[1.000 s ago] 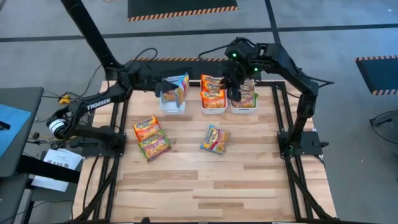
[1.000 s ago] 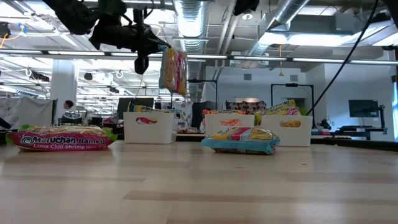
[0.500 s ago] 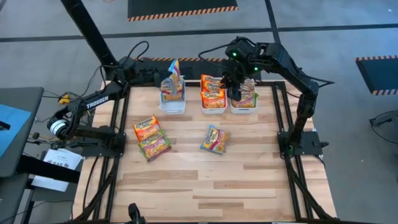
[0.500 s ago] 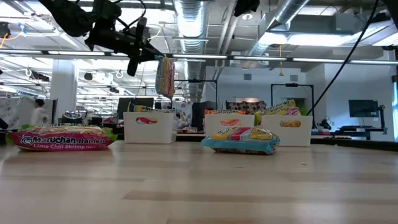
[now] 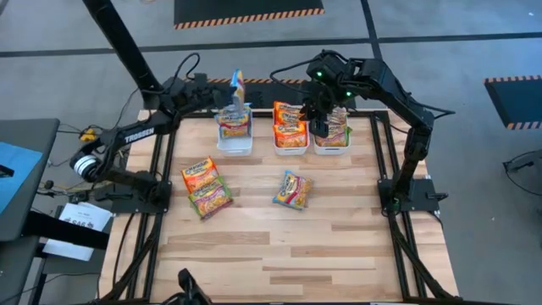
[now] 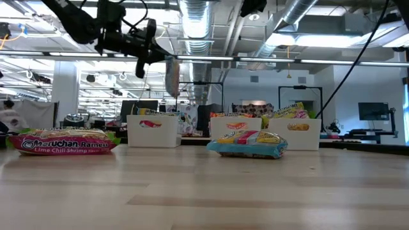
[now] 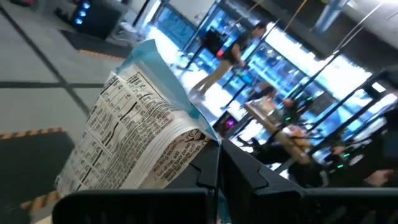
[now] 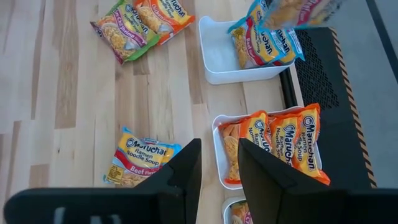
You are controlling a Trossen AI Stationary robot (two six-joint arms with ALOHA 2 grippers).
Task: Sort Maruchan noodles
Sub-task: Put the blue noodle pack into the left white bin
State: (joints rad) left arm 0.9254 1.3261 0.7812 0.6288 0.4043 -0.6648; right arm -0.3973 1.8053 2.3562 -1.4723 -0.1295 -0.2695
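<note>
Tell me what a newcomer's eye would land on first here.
The left gripper holds a blue-edged noodle packet in the air above the left white bin at the table's far edge. The right gripper, empty, hangs over the other two bins, and three packets lie loose on the wooden table.

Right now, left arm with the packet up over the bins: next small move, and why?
Probably lower it and let go. The left gripper, jaws shut, holds a blue-edged packet hanging above the left bin, which already has a blue-edged packet inside. The right gripper waits over the other bins, empty.
</note>
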